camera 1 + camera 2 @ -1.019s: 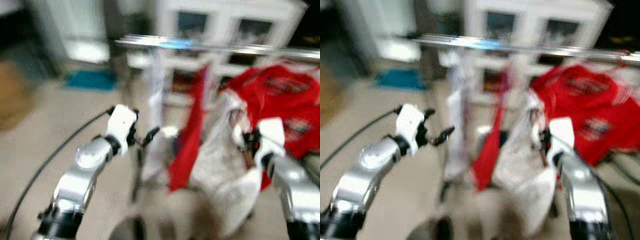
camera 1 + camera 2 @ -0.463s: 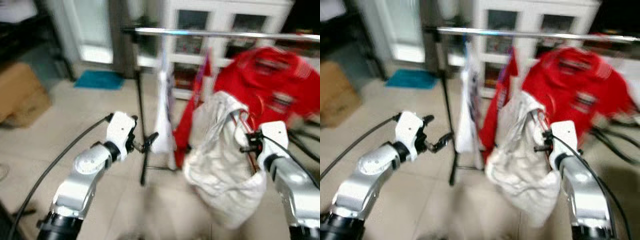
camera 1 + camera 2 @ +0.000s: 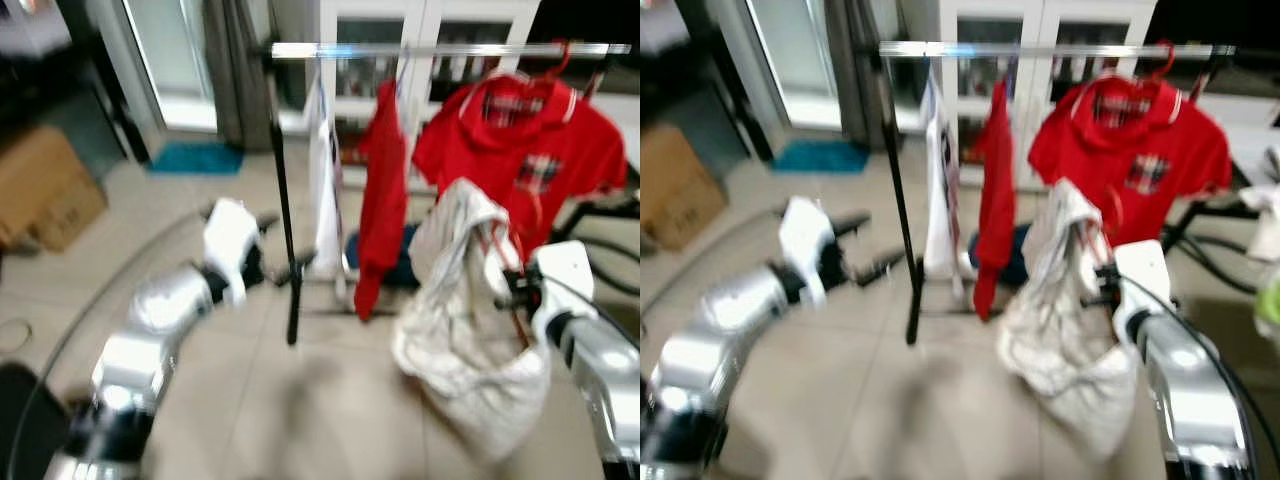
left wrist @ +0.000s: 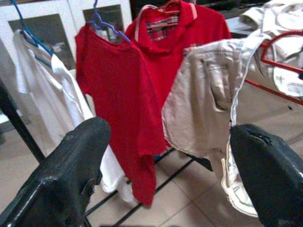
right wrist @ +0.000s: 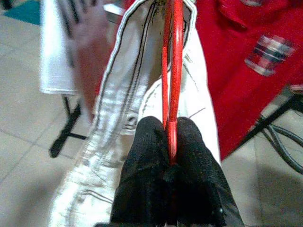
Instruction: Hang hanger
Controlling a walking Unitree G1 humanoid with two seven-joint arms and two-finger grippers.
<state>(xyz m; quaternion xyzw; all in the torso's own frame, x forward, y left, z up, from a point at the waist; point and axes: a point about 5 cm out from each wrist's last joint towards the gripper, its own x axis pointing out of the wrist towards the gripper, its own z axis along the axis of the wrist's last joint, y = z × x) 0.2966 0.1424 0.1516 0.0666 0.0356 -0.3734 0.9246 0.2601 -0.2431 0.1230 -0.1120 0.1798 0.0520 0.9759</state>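
While clamped on the thin red hanger, the right claw holds fingers pressed together around the wire, low and right of centre in the head views. Draped over that hanger, a pale cream garment sagging toward the tiled floor, well below the rail running across the top of the frame. Already on the rail: a white shirt just right of the black upright pole, a narrow red shirt at centre, a red polo at upper right on its own red hook. Left claw raised at mid-left of the head views, fingers spread wide apart, nothing between them, aimed toward the hanging clothes. White cabinet with glass doors behind the rack; cardboard box at far left.

Judged from this: the carry-and-approach step, hanger in grip but not yet lifted to the bar. Next move likely calls for raising the right arm high, bringing the hook above the rail, probably into the gap between the narrow red shirt and the polo, then lowering until the hook catches before letting go. Hook itself hard to make out among the cloth, so orientation may need checking
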